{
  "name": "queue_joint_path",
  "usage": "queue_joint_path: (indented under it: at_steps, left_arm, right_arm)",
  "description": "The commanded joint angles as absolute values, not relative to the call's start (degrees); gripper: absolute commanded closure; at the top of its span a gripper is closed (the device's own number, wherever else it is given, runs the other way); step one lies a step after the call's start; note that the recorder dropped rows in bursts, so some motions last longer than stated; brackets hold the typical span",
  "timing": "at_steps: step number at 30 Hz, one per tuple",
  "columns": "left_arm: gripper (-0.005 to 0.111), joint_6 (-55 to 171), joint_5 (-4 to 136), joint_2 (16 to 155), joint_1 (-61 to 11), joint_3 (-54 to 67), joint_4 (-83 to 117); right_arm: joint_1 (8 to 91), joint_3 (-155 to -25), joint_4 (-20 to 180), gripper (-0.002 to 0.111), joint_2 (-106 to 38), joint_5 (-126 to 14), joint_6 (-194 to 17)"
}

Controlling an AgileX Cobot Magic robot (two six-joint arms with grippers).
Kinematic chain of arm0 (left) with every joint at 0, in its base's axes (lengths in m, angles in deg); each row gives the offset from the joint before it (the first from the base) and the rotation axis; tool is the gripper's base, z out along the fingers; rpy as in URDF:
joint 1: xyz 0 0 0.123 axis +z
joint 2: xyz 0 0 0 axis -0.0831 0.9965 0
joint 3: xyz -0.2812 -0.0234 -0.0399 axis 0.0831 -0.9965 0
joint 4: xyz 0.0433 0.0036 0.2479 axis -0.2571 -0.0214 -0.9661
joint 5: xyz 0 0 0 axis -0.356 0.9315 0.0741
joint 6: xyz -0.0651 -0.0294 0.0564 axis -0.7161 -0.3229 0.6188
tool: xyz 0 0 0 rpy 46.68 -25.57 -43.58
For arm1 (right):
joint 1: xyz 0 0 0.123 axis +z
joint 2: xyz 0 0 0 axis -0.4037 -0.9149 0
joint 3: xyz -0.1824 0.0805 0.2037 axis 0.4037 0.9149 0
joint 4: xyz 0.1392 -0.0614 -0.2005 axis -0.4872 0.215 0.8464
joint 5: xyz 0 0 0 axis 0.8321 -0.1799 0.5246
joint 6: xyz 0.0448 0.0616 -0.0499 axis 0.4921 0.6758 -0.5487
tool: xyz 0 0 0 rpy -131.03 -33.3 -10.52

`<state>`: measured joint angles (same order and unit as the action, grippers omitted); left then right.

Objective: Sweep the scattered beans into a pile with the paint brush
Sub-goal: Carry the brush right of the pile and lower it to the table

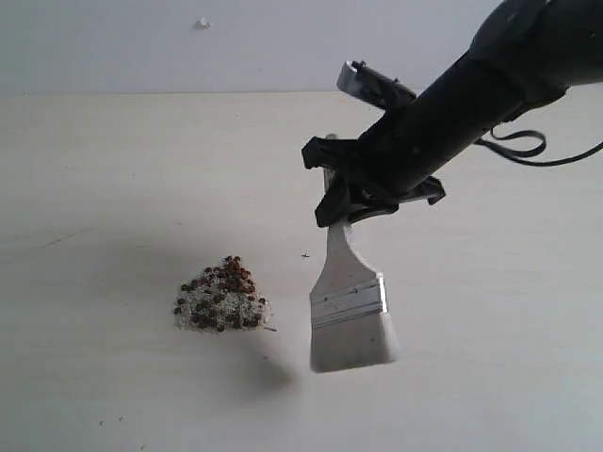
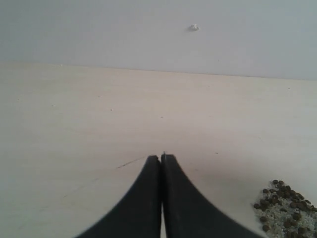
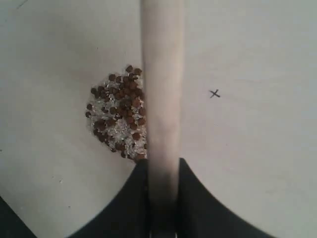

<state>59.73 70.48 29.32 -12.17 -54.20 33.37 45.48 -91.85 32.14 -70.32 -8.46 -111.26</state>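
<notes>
The sweeping looks all but done: the beans [image 1: 229,271] lie gathered in one compact pile [image 1: 222,299] on the pale bench [image 1: 104,188], reddish-brown ones mixed with whitish grains; only a bean or two sits at the very rim of the mound. A few faint specks near the front of the bench are too small to identify.

The paint brush [image 1: 350,301] hangs to the right of the pile in the exterior view, bristles down, clearly apart from the beans. Its shadow falls offset from the bristles, so I judge it lifted off the surface rather than pressing on it; the step in hand reads as a move above the bench between or after strokes.

If any tidying remains, the next move calls for lowering the bristles onto the bench just beside the mound's right flank and drawing them gently inward; too firm a push would spread the pile again.

The right arm slopes down from the upper right of the exterior view; the right end effector [image 1: 341,209] is clamped on the wooden handle above the metal ferrule. In the right wrist view the handle runs straight out from between the jaws, and its line passes over one edge of the pile; a small pencilled cross [image 3: 214,93] lies on the handle's other side.

The left end effector [image 2: 161,161] is fully closed with nothing between its fingers; it sits over bare bench, with the pile near it at the corner of the left wrist view. The exterior view does not show the left arm.
</notes>
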Motion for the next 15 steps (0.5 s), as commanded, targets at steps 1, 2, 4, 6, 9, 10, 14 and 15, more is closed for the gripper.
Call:
queue_joint_path:
  at_steps: [1, 2, 4, 6, 9, 10, 14, 15]
  left_arm:
    - [0.107, 60.0, 70.5, 29.2, -12.0, -54.2, 33.3]
    - [0.107, 60.0, 70.5, 29.2, -12.0, -54.2, 33.3]
    - [0.107, 60.0, 70.5, 29.2, -12.0, -54.2, 33.3]
    - [0.107, 60.0, 70.5, 29.2, -12.0, -54.2, 33.3]
    - [0.107, 60.0, 70.5, 29.2, -12.0, -54.2, 33.3]
    - [0.107, 60.0, 70.5, 29.2, -12.0, -54.2, 33.3]
    - [0.107, 60.0, 70.5, 29.2, -12.0, -54.2, 33.3]
    - [0.107, 60.0, 70.5, 29.2, -12.0, -54.2, 33.3]
  right_arm:
    - [45.2, -92.3, 27.1, 0.108, -75.6, -8.0, -115.5]
    - [45.2, -92.3, 26.7, 0.108, -76.8, -7.3, -117.0]
    - [45.2, -92.3, 26.0, 0.108, -78.8, -6.4, -119.7]
    - [45.2, -92.3, 23.9, 0.108, -80.1, -6.4, -121.8]
    - [44.9, -92.3, 17.9, 0.108, -81.6, -6.4, -127.2]
    - [44.7, -92.3, 16.0, 0.108, -82.1, -6.2, -128.5]
    - [43.5, -92.3, 14.8, 0.108, -82.8, -6.4, -129.3]
    - [43.3, -92.3, 14.8, 0.108, -82.9, -6.4, -129.3]
